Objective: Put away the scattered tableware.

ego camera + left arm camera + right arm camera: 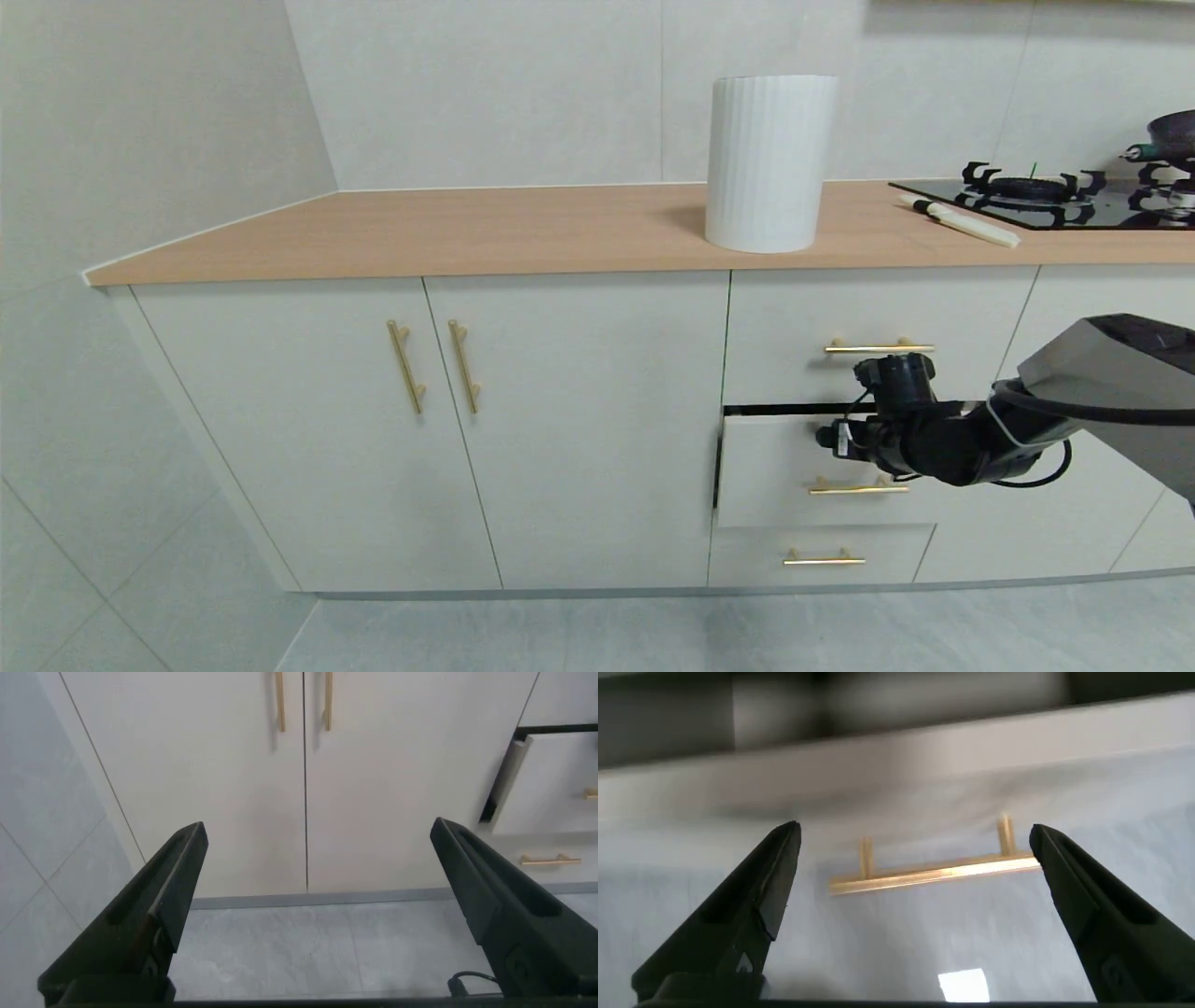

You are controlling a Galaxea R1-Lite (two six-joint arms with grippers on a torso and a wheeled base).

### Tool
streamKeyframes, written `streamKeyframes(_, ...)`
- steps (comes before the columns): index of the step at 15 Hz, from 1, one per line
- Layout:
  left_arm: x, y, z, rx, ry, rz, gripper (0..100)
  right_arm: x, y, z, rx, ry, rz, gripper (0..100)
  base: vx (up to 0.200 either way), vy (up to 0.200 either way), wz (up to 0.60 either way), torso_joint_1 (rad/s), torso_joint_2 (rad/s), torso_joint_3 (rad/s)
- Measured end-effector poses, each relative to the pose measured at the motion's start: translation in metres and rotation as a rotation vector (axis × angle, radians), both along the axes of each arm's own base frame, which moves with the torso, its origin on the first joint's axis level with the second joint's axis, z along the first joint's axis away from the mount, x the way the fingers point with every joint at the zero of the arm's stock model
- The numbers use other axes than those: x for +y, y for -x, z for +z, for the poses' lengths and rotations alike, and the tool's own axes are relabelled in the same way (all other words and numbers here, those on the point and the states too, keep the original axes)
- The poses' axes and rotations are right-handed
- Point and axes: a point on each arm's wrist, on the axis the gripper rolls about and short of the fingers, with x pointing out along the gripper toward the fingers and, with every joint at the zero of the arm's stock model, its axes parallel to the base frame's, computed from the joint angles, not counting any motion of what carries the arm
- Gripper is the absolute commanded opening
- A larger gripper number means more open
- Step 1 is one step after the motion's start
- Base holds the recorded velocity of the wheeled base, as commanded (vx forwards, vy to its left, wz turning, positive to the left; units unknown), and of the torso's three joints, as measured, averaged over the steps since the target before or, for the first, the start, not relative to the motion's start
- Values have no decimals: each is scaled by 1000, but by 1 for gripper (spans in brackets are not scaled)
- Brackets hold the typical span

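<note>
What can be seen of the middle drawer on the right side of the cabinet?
The middle drawer has a flat, off-white matte front with one slim gold bar handle set horizontally on two posts. It is pulled out slightly: its front stands forward of the top drawer and bottom drawer, with a dark gap along its top and left side. Its inside is only partly visible. The right gripper hangs open just before the handle, not closed on it.

Matt wood-grain countertop, ribbed matt white canister, brass-coloured metal drawer handle, glossy black hob
</note>
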Motion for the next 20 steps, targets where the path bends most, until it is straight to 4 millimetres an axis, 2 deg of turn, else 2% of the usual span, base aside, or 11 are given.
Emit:
streamKeyframes(5,0,0,0,0,0,0,100,0,-7,-12,-50,-27,-32,100,0,0,0,0,0,0)
streamKeyframes(14,0,0,0,0,0,0,100,2,-29,-10,-146,-82,-140,100,0,0,0,0,0,0)
streamKeyframes(17,0,0,0,0,0,0,100,0,-24,-4,-154,-80,-148,100,0,0,0,0,0,0)
streamKeyframes(20,0,0,0,0,0,0,100,-3,-2,13,-138,-73,-140,100,0,0,0,0,0,0)
